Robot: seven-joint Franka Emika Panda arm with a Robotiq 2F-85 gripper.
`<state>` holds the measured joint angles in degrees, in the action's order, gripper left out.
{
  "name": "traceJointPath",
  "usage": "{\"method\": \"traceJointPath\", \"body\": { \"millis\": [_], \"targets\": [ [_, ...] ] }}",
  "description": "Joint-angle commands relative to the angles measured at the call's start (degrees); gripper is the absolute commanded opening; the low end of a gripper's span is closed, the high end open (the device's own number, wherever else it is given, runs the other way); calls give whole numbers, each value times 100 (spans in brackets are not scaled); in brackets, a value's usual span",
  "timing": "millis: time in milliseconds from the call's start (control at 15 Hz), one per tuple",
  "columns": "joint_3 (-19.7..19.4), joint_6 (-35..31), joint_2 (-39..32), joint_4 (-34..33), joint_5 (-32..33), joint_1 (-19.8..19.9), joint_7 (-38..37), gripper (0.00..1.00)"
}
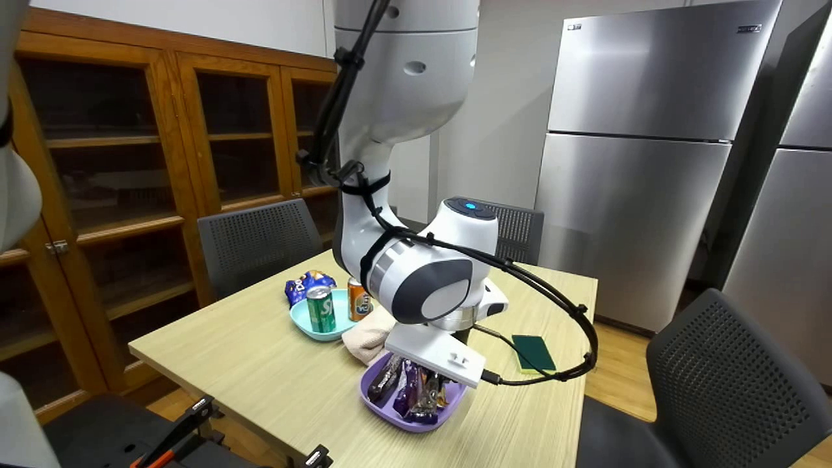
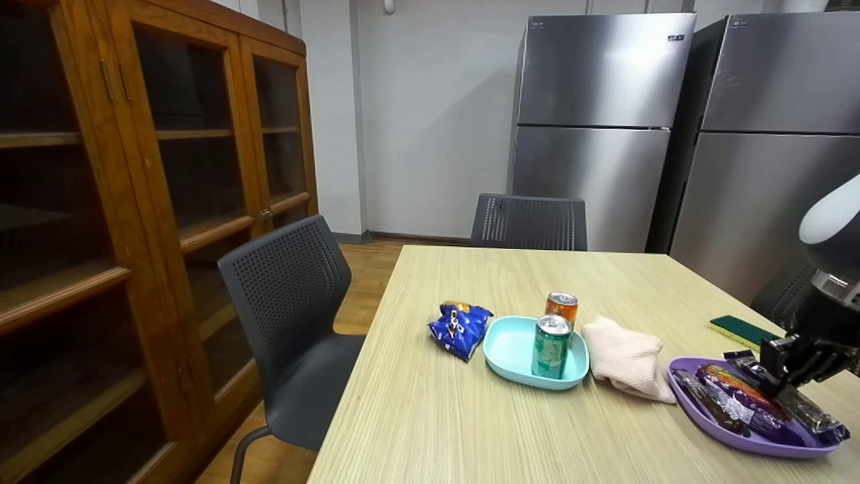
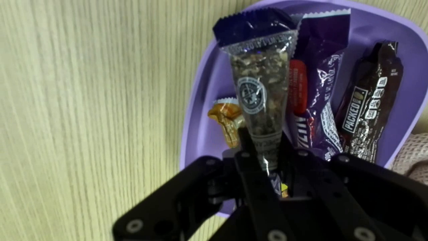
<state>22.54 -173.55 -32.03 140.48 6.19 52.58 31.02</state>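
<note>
My gripper [image 3: 265, 144] is down at the purple tray [image 3: 192, 110], shut on a clear-wrapped nut bar [image 3: 259, 87] with a dark blue end. The fingers grip the bar's sides near its middle; its near part is mostly hidden by them. In an exterior view the gripper [image 2: 779, 373] is over the tray, with the bar [image 2: 813, 413] at its fingers. I cannot tell whether the bar is lifted off the tray. Beside it lie a purple-wrapped bar [image 3: 321, 73], a brown-wrapped bar [image 3: 374, 103] and a small orange wrapped candy [image 3: 229, 122].
A turquoise tray [image 2: 507, 349] holds a green can [image 2: 551, 353] and an orange can [image 2: 563, 306]. A blue snack bag [image 2: 461, 331] lies beside it. A beige cloth [image 2: 625, 353] sits between the trays. A green sponge [image 1: 534, 353] lies nearby. Chairs surround the table.
</note>
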Motion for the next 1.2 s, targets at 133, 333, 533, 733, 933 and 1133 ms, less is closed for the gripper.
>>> {"method": "traceJointPath", "body": {
  "millis": [133, 333, 533, 733, 933, 1133],
  "targets": [
    [123, 18, 0, -4, -45, 183, 14, 46],
    [211, 40, 236, 131, 13, 167, 66, 67],
    [250, 37, 701, 360, 106, -6, 50, 88],
    [477, 15, 1081, 558, 123, -77, 179, 100],
    [863, 124, 1356, 690, 191, -25, 341, 100],
    [1270, 162, 1557, 821, 195, 12, 526, 100]
  ]
}}
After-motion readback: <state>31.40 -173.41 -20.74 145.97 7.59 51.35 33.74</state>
